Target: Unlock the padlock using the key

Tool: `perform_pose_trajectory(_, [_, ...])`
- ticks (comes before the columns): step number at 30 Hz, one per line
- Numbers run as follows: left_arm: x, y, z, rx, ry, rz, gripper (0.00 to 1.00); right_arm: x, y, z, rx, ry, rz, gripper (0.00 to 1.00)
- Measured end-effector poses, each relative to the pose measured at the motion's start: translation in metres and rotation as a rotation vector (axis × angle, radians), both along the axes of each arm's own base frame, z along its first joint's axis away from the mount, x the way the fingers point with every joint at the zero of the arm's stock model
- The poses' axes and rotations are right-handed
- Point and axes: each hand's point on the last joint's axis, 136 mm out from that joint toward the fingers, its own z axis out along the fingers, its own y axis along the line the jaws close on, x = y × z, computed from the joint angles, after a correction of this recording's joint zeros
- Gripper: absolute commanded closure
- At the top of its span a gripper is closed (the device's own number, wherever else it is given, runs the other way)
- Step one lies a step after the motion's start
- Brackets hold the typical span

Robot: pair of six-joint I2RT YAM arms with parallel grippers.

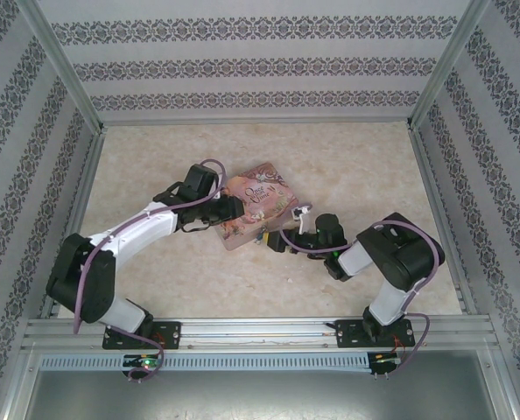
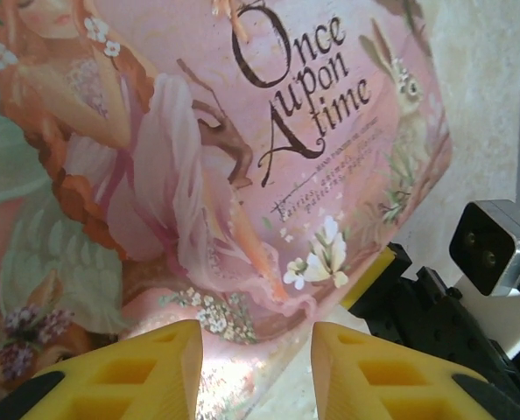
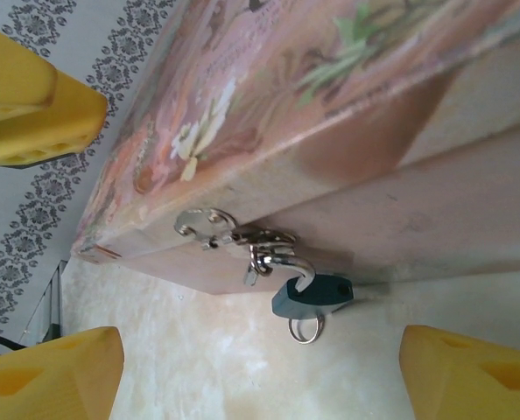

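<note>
The small dark teal padlock (image 3: pixel 312 296) hangs from the silvery hasp (image 3: pixel 234 234) on the front wall of the pink illustrated tin (image 1: pixel 253 206). Its shackle (image 3: pixel 302 273) is hooked through the hasp, and one leg stands out of the body beside a dark hole. A thin silvery ring (image 3: pixel 305 330) pokes out under the body; the key's blade is hidden. My right gripper (image 3: pixel 260 385) is open, its yellow fingers wide apart on either side just below the padlock. My left gripper (image 2: pixel 256 367) is partly shut at the tin's lid (image 2: pixel 242 175), with the tin's near edge between its fingers.
The tin lies mid-table on the beige surface (image 1: pixel 356 175), between both arms. Patterned walls (image 1: pixel 242 66) and metal frame rails (image 1: pixel 76 201) enclose the table. In the left wrist view the right arm's black and yellow gripper body (image 2: pixel 418 306) sits just past the tin's corner.
</note>
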Motion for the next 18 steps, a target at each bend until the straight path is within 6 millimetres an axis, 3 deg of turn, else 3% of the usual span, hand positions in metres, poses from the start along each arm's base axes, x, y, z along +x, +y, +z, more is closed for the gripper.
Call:
perform_pose_trajectory(13, [0.0067, 0.0006, -0.0126, 0.050, -0.003, -0.011, 0.64, 0.0097, 0.0085, 0.0034, 0.026, -0.018, 0.003, 0.23])
perform_pose_trajectory(18, [0.0072, 0.0004, -0.0131, 0.053, -0.004, -0.011, 0.64, 0.0094, 0.0087, 0.0006, 0.025, -0.006, 0.004, 0.30])
